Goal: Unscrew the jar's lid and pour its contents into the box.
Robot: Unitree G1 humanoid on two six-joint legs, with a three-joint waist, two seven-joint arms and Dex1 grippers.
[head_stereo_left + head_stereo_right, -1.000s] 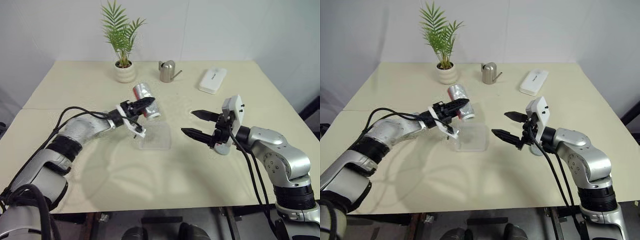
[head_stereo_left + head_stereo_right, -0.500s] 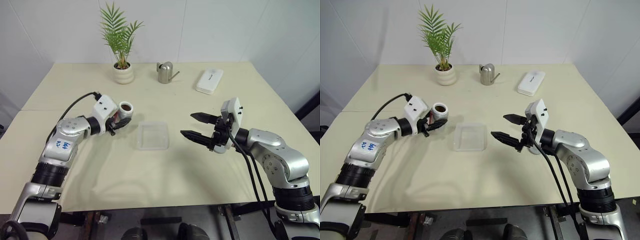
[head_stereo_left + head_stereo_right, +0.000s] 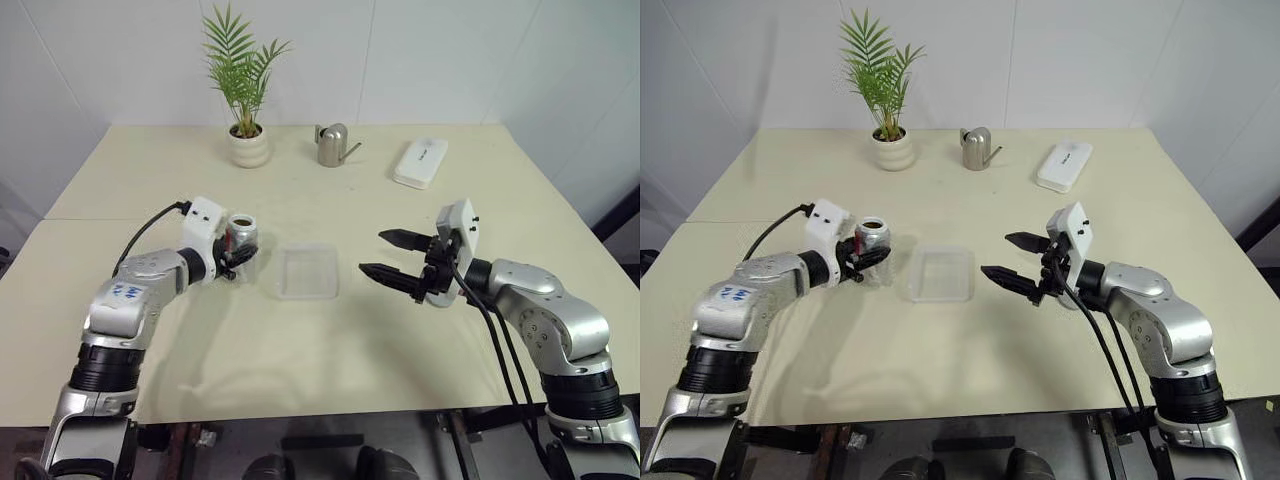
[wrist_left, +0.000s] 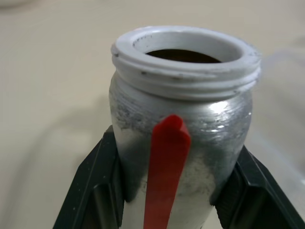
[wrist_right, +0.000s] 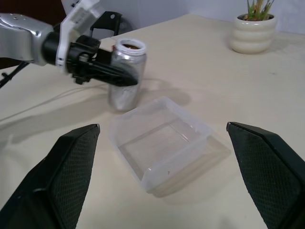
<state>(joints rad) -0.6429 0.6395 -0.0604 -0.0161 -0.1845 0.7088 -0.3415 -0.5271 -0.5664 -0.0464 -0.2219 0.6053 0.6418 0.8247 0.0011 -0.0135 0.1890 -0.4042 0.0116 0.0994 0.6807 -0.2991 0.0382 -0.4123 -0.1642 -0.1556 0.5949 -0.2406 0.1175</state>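
- The left tool (image 3: 238, 256) is clamped on the jar (image 3: 241, 234), which stands upright and uncapped just beside the box (image 3: 307, 271), toward the desk's (image 3: 300, 350) left edge.
- The right tool (image 3: 388, 255) hangs above the desk with its fingers wide apart, on the box's other side.
- The box lies mid-desk.

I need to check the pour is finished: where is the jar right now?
In the head views the jar stands upright left of the clear box, clamped in the left gripper.
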